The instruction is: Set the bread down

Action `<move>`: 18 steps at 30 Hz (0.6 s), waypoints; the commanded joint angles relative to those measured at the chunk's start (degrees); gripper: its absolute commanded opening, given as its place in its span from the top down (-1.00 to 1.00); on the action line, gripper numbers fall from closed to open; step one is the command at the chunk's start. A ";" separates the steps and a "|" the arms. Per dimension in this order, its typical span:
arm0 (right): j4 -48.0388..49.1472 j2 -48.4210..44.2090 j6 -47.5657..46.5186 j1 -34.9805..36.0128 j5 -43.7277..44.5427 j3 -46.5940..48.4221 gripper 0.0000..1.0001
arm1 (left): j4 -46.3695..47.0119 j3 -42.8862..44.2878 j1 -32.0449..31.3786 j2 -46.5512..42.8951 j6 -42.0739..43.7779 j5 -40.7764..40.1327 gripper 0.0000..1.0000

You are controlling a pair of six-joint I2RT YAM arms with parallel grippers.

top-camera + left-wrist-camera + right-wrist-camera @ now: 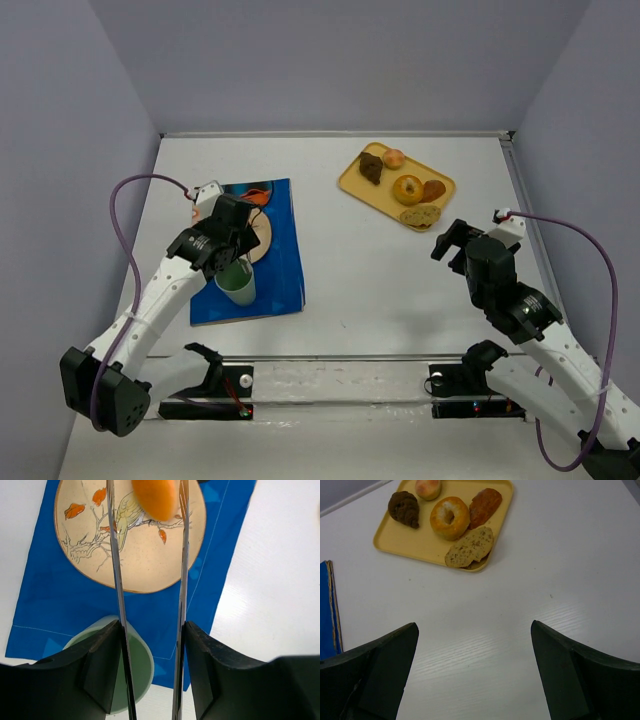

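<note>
The orange bread (154, 497) shows over the bird-painted plate (135, 555), between the jaws of my left gripper (248, 228). They stand parted, with a sliver of gap on each side of it. The plate rests on a blue mat (60, 610) by a green cup (142, 665); my right gripper (475, 680) gapes wide over bare worktop (520, 595), short of the yellow tray (410, 545).

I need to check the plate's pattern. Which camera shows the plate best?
Left wrist: the plate fills the upper frame, its bird and branch pattern clear. The top view shows only part of it. The right wrist view misses it.
</note>
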 commanded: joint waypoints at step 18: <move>2.63 -0.83 0.30 0.20 1.77 -0.28 -1.00 | 25.90 17.68 -6.20 14.36 13.73 19.15 -0.18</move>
